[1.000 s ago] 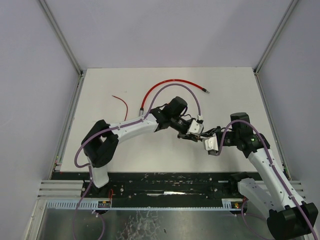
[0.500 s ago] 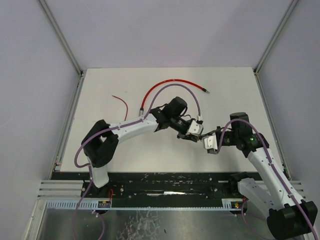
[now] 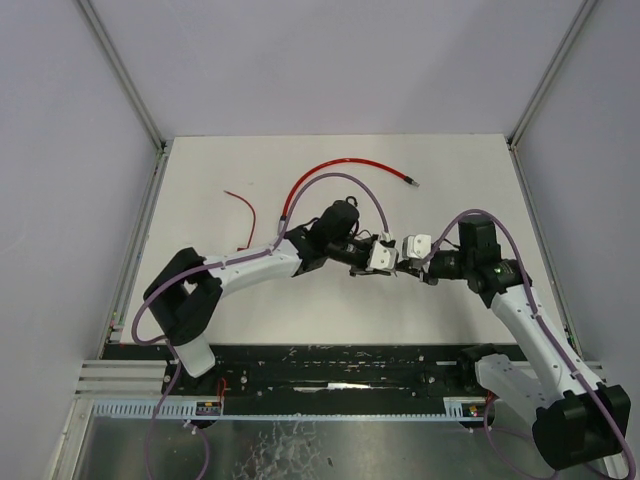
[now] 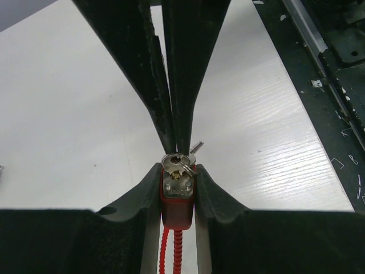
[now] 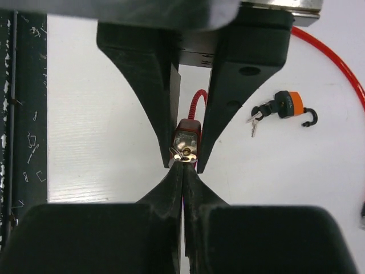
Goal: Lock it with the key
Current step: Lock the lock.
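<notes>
Watching the left wrist feed, I see the left gripper (image 4: 177,181) at the bottom centre of the frame, clamped on a red padlock (image 4: 177,197), one finger against each side of its body. The lock's keyway end points up toward the middle of the frame, with the key (image 4: 175,161) seated in it. A coiled red cord (image 4: 170,251) runs from the lock's far end to the bottom edge.

The right gripper (image 5: 182,170) comes in from the top of that same frame. In its own wrist view it sits at lower centre, jaws pressed together, with the tips pinching the head of the key. The padlock sits just above those tips, between the left arm's fingers, which reach down from the top.

In the overhead view the two grippers meet nose to nose at the centre of the frame, held above the white table (image 3: 460,170).

Toward the upper right of the right wrist view, an orange padlock (image 5: 288,104) with its own keys lies on the table, well apart from the grip. A long red cable (image 3: 340,163) arcs across the upper middle of the overhead frame, and a thin red wire (image 3: 243,208) lies to its left.
</notes>
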Action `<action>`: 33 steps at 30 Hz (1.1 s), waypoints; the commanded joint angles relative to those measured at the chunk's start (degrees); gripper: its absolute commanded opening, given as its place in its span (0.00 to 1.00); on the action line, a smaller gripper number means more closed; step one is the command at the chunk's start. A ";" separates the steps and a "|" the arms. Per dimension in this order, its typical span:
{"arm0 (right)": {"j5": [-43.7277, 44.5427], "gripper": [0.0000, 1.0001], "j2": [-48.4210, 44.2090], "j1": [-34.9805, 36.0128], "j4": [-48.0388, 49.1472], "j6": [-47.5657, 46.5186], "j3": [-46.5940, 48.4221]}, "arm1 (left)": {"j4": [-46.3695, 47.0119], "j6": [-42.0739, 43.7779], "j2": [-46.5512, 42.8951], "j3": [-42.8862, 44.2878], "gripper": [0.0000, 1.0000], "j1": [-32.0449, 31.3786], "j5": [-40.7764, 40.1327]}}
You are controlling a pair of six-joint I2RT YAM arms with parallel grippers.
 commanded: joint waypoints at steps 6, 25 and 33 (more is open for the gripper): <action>1.59 0.35 -3.93 -2.97 1.93 14.09 6.23 | 5.87 -2.49 -1.09 1.68 0.00 1.73 2.35; -17.26 0.70 3.11 -4.48 56.62 67.21 -1.87 | 73.73 -92.01 -9.15 -13.50 0.00 13.46 -11.84; -10.22 0.69 7.23 -4.31 95.98 92.42 -7.32 | 77.73 -102.99 -7.93 -14.19 0.00 13.49 -14.88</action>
